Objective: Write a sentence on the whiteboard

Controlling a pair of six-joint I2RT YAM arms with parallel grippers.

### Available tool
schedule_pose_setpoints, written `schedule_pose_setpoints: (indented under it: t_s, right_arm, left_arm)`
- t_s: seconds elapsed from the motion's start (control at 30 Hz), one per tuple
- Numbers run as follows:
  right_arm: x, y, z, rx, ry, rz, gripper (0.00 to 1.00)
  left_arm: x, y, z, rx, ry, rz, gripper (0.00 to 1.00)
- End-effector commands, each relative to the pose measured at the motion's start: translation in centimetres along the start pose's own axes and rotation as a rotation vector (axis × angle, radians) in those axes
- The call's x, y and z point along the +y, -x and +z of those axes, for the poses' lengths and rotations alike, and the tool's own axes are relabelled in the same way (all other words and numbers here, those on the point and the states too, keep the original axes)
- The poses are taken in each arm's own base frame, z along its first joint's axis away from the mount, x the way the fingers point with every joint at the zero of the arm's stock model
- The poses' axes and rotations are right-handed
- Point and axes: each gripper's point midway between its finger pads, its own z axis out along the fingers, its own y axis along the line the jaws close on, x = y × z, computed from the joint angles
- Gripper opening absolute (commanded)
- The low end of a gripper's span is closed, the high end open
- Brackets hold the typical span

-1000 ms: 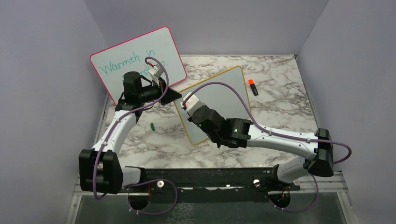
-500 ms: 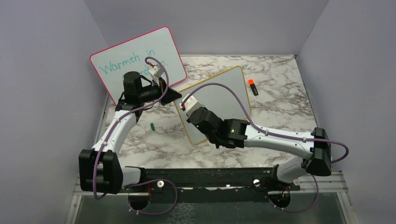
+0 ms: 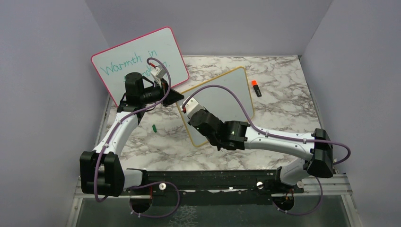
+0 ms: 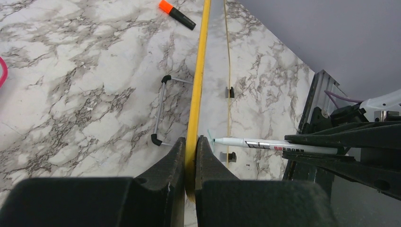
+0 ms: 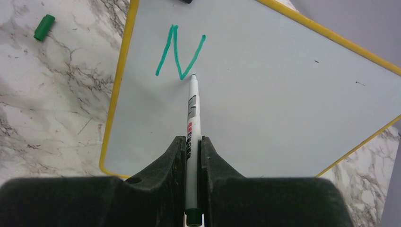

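Whiteboard [image 5: 265, 94] with rounded yellow frame sits clamped in left pincer [image 4: 191, 143]; right pincer [image 5: 192, 140] clamps slim white marker [image 5: 193, 106].

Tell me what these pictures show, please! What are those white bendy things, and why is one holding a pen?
Those are two white robot arms, the left arm and the right arm, bolted to a marble-patterned table. The wide picture looks down from above. The other two come from small cameras on each wrist. The left jaws pinch the edge of the small yellow-framed whiteboard, probably to steady it. The right jaws hold a white marker pen, its tip at a green letter N on that board. Also there: a bigger pink-framed whiteboard with green writing, a small green pen cap and a black marker with an orange cap.
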Motion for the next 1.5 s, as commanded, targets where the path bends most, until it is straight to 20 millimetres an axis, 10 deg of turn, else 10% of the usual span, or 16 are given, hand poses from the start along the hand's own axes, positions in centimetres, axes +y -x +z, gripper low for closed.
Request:
schedule_pose_setpoints:
  t_s: [0.0,1.47]
  right_arm:
    - [-0.4,-1.1,0.6,0.027,-0.038,0.004,0.0]
    - [-2.0,1.8,0.7,-0.069,-0.064,0.041,0.0]
  left_arm:
    - [0.8,-1.5,0.4,0.046,0.031,0.003,0.0]
    - [0.9,-1.7,0.6,0.054,0.024,-0.006,0.0]
